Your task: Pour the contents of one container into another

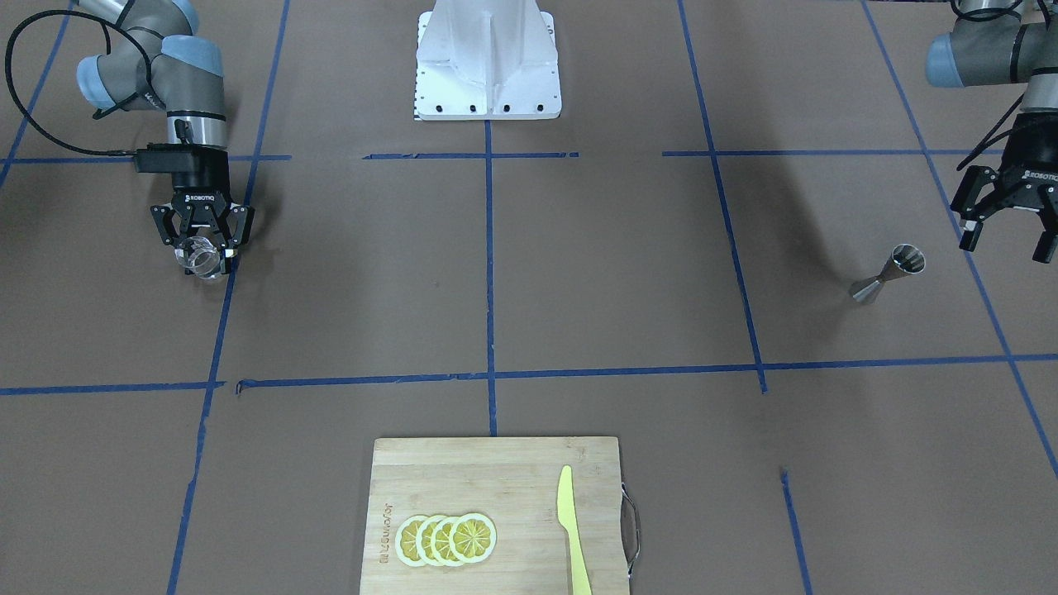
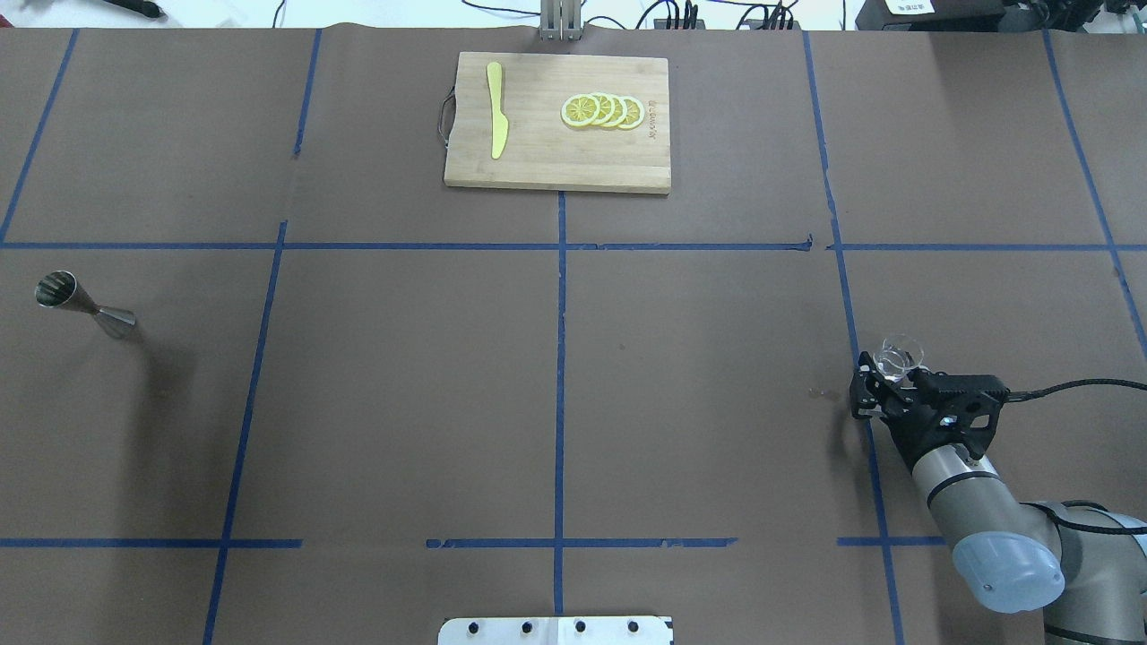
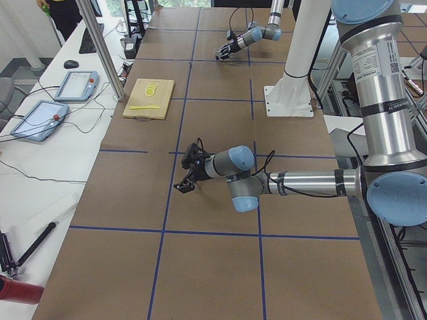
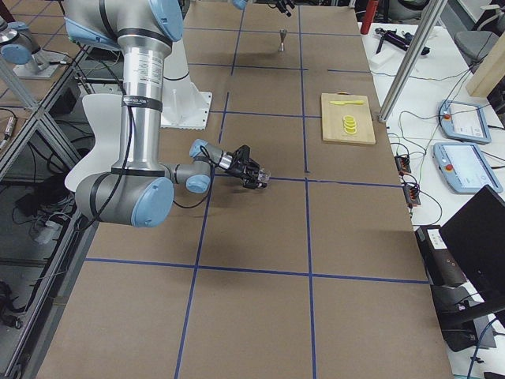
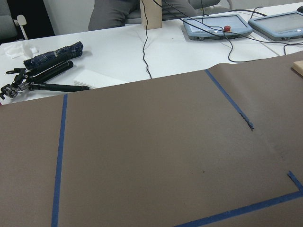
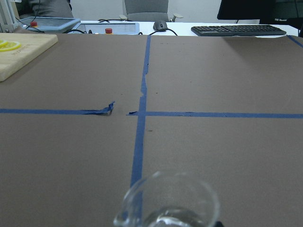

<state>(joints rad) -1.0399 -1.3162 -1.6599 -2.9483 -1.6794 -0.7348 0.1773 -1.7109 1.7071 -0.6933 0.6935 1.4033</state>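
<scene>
Right gripper [image 1: 203, 248] opens around the beaker [image 2: 899, 356]; left gripper [image 1: 1005, 246] hangs released by the jigger [image 1: 888, 274] at nine o'clock — your off-centre grasp could topple it.

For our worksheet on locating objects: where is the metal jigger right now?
The metal jigger stands at the overhead view's far left, on the robot's left side, near the open left gripper and far from the cutting board.

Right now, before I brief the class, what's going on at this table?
The right gripper is opening around a small clear glass pitcher. The left gripper hangs open beside a steel jigger standing on the table, not touching it. Nothing is being poured yet. A cutting board with lemon slices and a yellow knife sits apart.
</scene>
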